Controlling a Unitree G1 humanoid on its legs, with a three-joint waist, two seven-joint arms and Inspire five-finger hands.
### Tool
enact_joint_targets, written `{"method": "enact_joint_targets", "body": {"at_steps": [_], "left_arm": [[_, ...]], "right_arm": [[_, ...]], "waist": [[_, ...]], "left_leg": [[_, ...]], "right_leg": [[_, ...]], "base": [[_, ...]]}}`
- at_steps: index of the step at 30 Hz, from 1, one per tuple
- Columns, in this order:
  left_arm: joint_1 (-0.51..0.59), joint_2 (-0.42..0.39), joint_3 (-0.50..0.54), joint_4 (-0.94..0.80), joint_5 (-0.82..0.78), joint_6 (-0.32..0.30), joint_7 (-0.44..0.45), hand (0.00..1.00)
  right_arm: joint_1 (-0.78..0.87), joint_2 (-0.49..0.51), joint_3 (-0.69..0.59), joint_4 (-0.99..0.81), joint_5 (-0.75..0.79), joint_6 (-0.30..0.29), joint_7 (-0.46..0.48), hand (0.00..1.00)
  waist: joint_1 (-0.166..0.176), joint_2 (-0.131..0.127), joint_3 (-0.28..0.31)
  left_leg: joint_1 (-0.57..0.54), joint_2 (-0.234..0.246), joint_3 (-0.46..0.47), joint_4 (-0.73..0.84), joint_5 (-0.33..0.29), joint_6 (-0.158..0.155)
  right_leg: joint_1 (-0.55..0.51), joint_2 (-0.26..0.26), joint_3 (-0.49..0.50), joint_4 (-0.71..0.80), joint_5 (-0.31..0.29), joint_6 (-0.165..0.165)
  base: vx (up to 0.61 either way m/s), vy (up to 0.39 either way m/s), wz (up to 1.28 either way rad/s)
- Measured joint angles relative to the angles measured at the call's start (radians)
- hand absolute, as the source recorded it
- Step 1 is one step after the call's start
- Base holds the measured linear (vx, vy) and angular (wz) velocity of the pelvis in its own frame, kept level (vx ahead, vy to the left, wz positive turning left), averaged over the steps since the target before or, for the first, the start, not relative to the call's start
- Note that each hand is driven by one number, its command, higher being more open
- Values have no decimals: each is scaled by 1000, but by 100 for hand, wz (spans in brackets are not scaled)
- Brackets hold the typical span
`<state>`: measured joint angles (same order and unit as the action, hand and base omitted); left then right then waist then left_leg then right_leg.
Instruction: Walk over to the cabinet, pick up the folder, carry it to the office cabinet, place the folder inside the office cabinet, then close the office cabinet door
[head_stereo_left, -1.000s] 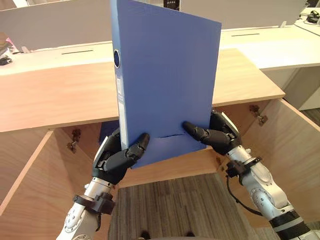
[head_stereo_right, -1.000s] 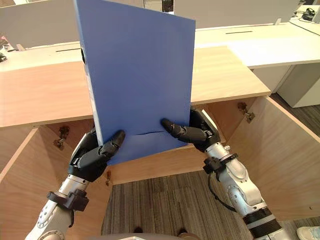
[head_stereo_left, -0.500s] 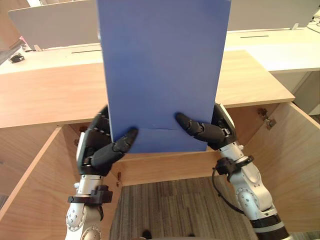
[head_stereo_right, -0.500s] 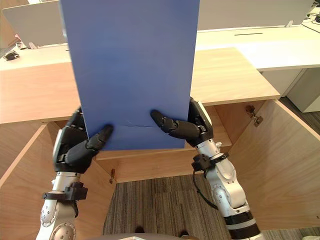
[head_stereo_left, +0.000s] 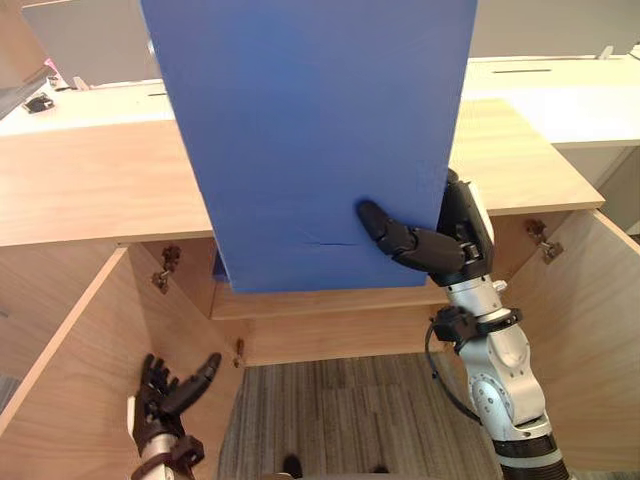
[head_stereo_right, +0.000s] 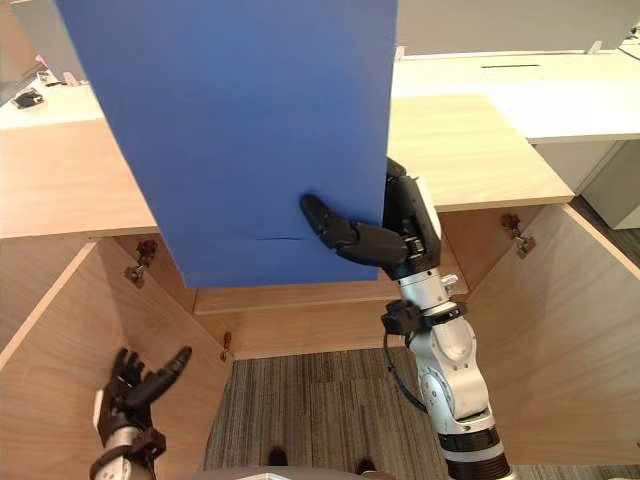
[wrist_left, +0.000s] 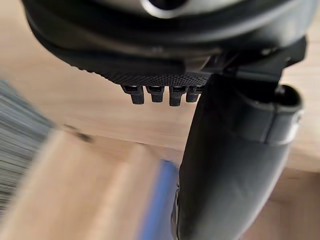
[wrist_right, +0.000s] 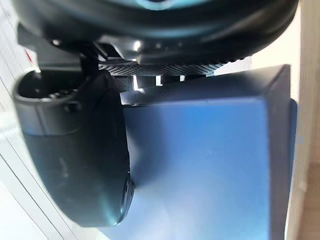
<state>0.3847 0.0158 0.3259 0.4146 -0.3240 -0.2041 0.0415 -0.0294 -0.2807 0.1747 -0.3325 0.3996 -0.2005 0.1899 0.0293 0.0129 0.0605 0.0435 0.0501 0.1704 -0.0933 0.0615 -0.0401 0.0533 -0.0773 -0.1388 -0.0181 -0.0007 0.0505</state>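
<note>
The large blue folder (head_stereo_left: 310, 130) stands upright in front of me, above the wooden cabinet's top (head_stereo_left: 90, 190). My right hand (head_stereo_left: 440, 250) is shut on its lower right corner, thumb across the front face and fingers behind; in the right wrist view the thumb (wrist_right: 75, 160) presses on the blue cover (wrist_right: 210, 165). My left hand (head_stereo_left: 165, 390) hangs low at the lower left, apart from the folder, fingers straight and spread, holding nothing. In the left wrist view the left thumb (wrist_left: 230, 165) stands out before the wood.
Below the top the cabinet stands open, its left door (head_stereo_left: 70, 370) and right door (head_stereo_left: 590, 320) swung out towards me. Striped grey carpet (head_stereo_left: 340, 410) lies between them. White desks (head_stereo_left: 560, 90) with partition screens run behind the cabinet.
My left hand has let go of the folder, dropped to the lower left and straightened its fingers. The right hand alone now holds the folder, which has come up closer to the camera.
</note>
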Motion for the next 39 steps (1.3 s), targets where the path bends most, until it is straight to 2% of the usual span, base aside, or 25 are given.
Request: {"method": "enact_joint_targets", "body": {"at_steps": [2,6,9,11,12,14,16,17,19,21,22,25,29,30,34,36,37,39], "left_arm": [[-35,19,-1,197,37,9,-3,100],[-95,49,-4,402,72,38,-4,100],[-190,75,-34,486,90,48,-3,100],[-241,85,-71,500,92,48,-2,100],[-250,86,-78,500,92,48,-2,100],[-301,88,-85,493,84,37,-1,100],[-345,102,-104,484,85,31,4,100],[-384,116,-140,483,84,25,5,100],[-430,119,-163,482,84,13,4,100],[-460,102,-166,442,69,10,4,100],[-463,95,-166,425,69,9,4,100],[-484,89,-155,333,67,7,-2,100],[-500,69,-136,250,65,5,30,100],[-501,35,-137,159,64,-3,48,100],[-502,11,-139,138,60,-6,47,100],[-502,12,-139,134,55,-6,54,100],[-504,11,-148,130,47,-10,72,100],[-506,11,-158,119,41,-16,90,100]], "right_arm": [[4,-52,100,16,-46,-1,1,0],[-24,-97,241,93,-115,-2,8,0],[-145,-108,330,239,-234,-1,0,0],[-215,-107,369,343,-321,9,-22,0],[-228,-108,374,361,-338,11,-28,0],[-278,-108,380,410,-386,21,-45,0],[-323,-106,375,443,-386,22,-57,0],[-360,-93,347,478,-383,26,-64,0],[-395,-59,279,535,-338,27,-79,0],[-423,-4,177,558,-220,42,-131,0],[-436,13,148,558,-188,42,-153,0],[-543,91,-29,552,-19,35,-263,0],[-690,105,-192,550,132,-23,-404,0],[-786,101,-313,552,232,-71,-539,0],[-793,102,-357,559,279,-81,-575,0],[-862,94,-368,642,286,-90,-591,0],[-940,78,-368,720,321,-88,-619,100],[-1037,60,-372,806,394,-86,-650,100]], "waist": [[-3,-3,0],[-4,-18,28],[2,-26,153],[9,-11,241],[9,-8,260],[10,9,320],[9,19,353],[8,31,362],[9,47,381],[17,51,384],[17,52,385],[28,52,397],[42,55,406],[53,55,407],[59,55,406],[57,55,406],[57,56,406],[61,56,406]], "left_leg": [[-12,0,1,1,2,1],[-75,6,4,37,5,0],[-214,22,2,204,-46,5],[-324,40,2,351,-97,10],[-348,42,0,383,-108,12],[-471,53,-3,503,-148,18],[-546,54,-5,566,-159,24],[-630,54,-12,621,-170,29],[-710,59,-22,684,-189,28],[-814,74,-24,774,-214,39],[-843,77,-25,797,-226,33],[-970,93,-28,899,-248,44],[-1085,105,-42,980,-262,44],[-1145,115,-50,1028,-273,43],[-1150,124,-53,1035,-278,38],[-1157,126,-54,1035,-278,38],[-1166,127,-56,1036,-277,38],[-1183,127,-67,1036,-274,35]], "right_leg": [[-13,0,2,3,0,0],[-85,1,8,44,-2,-4],[-203,-4,18,164,-28,-13],[-299,-9,20,280,-64,-15],[-322,-10,21,308,-73,-15],[-448,-19,25,431,-113,-14],[-532,-30,31,509,-133,-14],[-619,-37,34,569,-147,-14],[-690,-42,31,626,-161,-13],[-791,-44,33,709,-185,-14],[-817,-45,33,730,-194,-12],[-946,-48,42,835,-220,-15],[-1053,-49,41,911,-239,-20],[-1109,-49,37,960,-257,-24],[-1111,-48,27,963,-262,-26],[-1119,-48,24,964,-261,-27],[-1126,-48,20,963,-260,-27],[-1134,-48,8,962,-260,-29]], "base": [[0,0,0],[-41,-7,-2],[-157,-22,-3],[-221,5,1],[-214,53,-2],[-248,68,-4],[-177,38,1],[-132,23,5],[-131,29,7],[-116,30,-1],[-83,25,-5],[-76,9,-4],[-45,-29,1],[-29,-78,0],[-20,-55,-2],[-19,-38,-2],[-25,-36,1],[-14,-31,6]]}}
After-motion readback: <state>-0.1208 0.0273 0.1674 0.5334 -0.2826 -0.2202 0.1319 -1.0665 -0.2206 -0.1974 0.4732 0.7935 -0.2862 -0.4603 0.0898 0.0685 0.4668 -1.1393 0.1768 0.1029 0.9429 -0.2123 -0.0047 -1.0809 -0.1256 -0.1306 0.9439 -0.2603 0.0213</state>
